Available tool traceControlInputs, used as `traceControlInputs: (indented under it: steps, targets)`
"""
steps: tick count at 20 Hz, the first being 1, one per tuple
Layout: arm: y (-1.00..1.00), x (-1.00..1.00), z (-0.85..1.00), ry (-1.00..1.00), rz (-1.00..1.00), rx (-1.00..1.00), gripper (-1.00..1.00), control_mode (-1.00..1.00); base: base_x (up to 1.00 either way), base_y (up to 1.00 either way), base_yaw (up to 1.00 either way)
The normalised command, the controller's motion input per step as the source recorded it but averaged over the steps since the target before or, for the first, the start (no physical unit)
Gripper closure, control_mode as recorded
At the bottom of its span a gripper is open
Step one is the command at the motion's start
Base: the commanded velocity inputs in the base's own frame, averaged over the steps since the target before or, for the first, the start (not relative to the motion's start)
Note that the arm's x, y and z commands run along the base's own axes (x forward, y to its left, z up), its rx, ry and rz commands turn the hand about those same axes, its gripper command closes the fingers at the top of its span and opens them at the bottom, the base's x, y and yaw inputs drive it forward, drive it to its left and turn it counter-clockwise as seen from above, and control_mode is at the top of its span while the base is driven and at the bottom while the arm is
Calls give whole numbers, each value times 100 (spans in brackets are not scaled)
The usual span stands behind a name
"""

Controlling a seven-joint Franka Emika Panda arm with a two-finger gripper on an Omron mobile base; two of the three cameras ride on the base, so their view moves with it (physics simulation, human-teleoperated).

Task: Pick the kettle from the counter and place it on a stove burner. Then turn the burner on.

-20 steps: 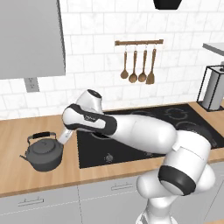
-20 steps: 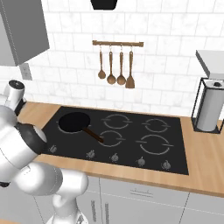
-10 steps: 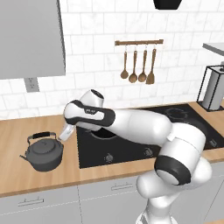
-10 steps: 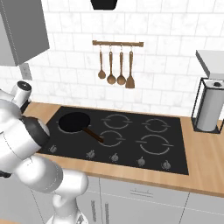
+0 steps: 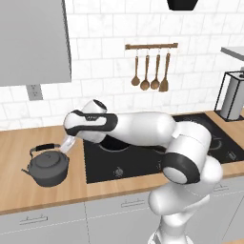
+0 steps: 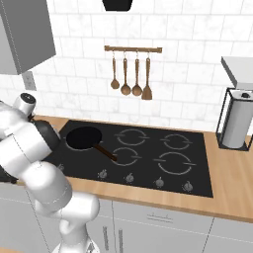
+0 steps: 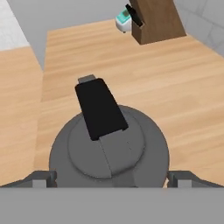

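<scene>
- Looking down the hand view, I see the kettle (image 7: 109, 151) directly under my gripper (image 7: 111, 178), its black-sleeved handle (image 7: 100, 108) running up and away over the lid.
- My two fingertips (image 7: 43, 178) stand spread wide, one at each side of the kettle's round body, and nothing is pinched between them.
- From the left base view, the kettle (image 5: 46, 167) sits upright on the counter (image 5: 19, 157), left of the black glass cooktop (image 5: 143, 159), spout pointing left.
- My gripper (image 5: 66, 144) hangs just above and right of the kettle's handle there; I cannot tell whether it touches.
- In the right base view, a black frying pan (image 6: 85, 138) rests on the rear left of the cooktop (image 6: 143, 168), handle angled toward a front stove burner (image 6: 124, 155).
- Four wooden utensils (image 6: 130, 74) hang from a rail on the tiled wall.
- A paper towel roll in a black frame (image 6: 236, 121) stands on the counter to the right.
- Far along the counter in the hand view stands a brown wooden block (image 7: 155, 19) with a small white and teal object (image 7: 123, 19) beside it.
</scene>
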Motion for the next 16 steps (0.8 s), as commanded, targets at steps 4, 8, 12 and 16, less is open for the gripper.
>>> traceControlInputs:
  steps: [4, 8, 12, 16]
  targets:
    - [19, 17, -11, 1, 0, 0, -100, -100, 0, 0, 0]
    - [17, 15, -12, 3, 0, 0, -100, -100, 0, 0, 0]
    - [20, 17, -14, 3, 0, 0, -100, -100, 0, 0, 0]
    - [22, 18, -16, 4, 0, 0, -100, -100, 0, 0, 0]
